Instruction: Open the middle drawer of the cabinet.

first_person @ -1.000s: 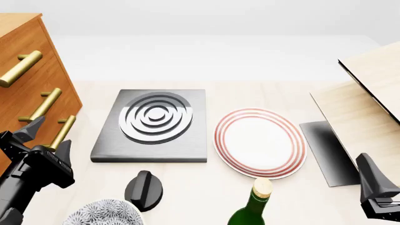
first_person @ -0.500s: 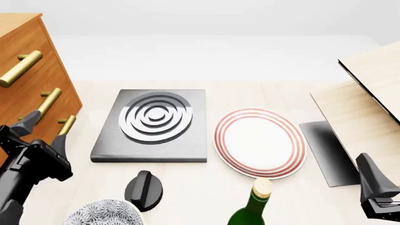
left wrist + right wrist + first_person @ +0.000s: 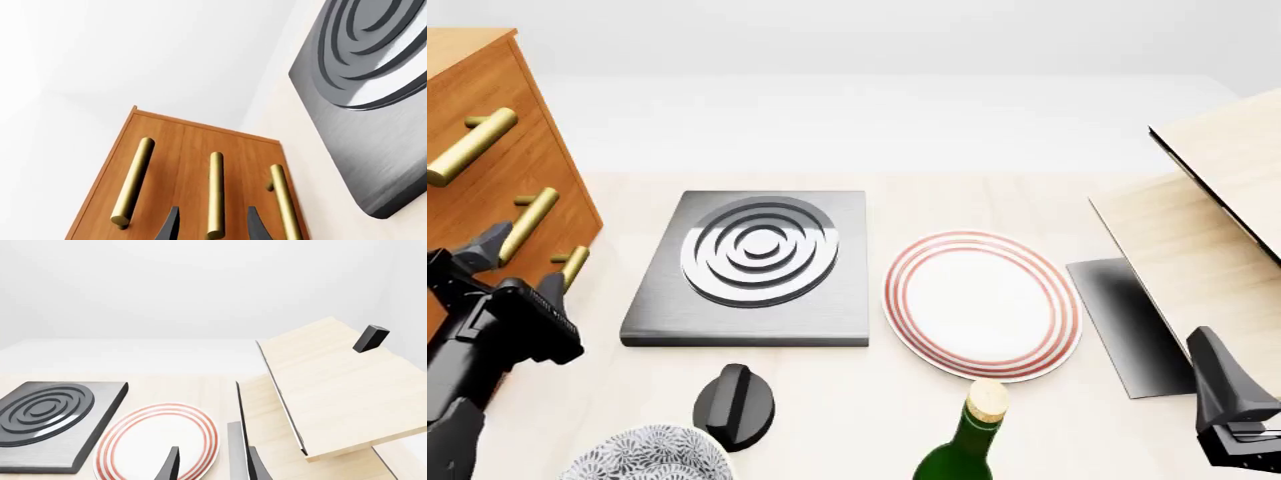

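Black left fingers [image 3: 171, 225]: we see them apart, one on each side of the middle handle [image 3: 215, 194], not clamped on it.
Left gripper [image 3: 518, 265]: we find it at the cabinet [image 3: 481, 130] front, at the table's left edge.
Middle drawer [image 3: 243, 165]: we see it flush with the top and bottom ones.
Right gripper [image 3: 210, 465]: we see its fingers apart, holding nothing, low at the right, well beyond the plate's [image 3: 981, 303] edge.
Around: we note a grey ringed slab [image 3: 755, 265] beside the cabinet, a black knob [image 3: 734, 405], a bottle [image 3: 968, 440], a patterned bowl [image 3: 647, 455] and a pale box [image 3: 1208, 215] at far right.
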Available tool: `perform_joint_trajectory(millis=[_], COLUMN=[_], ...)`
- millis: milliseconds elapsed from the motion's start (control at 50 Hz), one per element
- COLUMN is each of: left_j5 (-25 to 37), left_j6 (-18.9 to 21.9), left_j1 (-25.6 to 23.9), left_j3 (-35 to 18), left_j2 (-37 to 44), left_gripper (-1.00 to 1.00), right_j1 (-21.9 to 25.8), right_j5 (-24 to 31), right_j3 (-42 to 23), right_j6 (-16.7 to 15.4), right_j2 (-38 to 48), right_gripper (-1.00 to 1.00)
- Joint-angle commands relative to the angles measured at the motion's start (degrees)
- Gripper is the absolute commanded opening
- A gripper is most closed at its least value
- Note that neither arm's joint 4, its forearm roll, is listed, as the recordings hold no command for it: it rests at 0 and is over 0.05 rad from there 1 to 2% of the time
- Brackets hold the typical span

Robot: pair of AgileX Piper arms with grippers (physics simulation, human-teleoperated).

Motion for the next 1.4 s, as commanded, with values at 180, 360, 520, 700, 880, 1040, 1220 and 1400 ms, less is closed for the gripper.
perform_joint_trajectory(millis=[180, 360, 520, 700, 880, 1040, 1220, 1400], left_j5=[-0.42, -0.43, -0.43, -0.43, -0.43, -0.43, -0.43, -0.43], left_j6=[-0.44, -0.22, -0.33, -0.16, -0.74, -0.73, -0.95, -0.84], left_j1=[0.80, 1.59, 2.05, 3.60, 4.92, 5.55, 6.14, 6.97], left_j3=[-2.49, -3.60, -4.16, -4.70, -4.32, -4.60, -5.18, -5.65], left_j2=[4.51, 5.93, 7.48, 7.90, 7.78, 8.23, 9.61, 10.43], left_gripper=[1.00, 1.00, 1.00, 1.00, 1.00, 1.00, 1.00, 1.00], right_j1=[-0.24, -0.24, -0.23, -0.23, -0.24, -0.25, -0.24, -0.24], right_j5=[-0.53, -0.47, -0.41, -0.46, -0.56, -0.59, -0.57, -0.54], right_j3=[0.28, 0.23, 0.17, 0.20, 0.29, 0.32, 0.32, 0.30], right_j6=[-0.11, -0.03, -0.07, -0.04, -0.06, -0.05, -0.07, -0.07], right_j2=[0.04, 0.02, 0.02, 0.04, 0.06, 0.05, 0.04, 0.04], right_gripper=[1.00, 1.00, 1.00, 1.00, 1.00, 1.00, 1.00, 1.00])
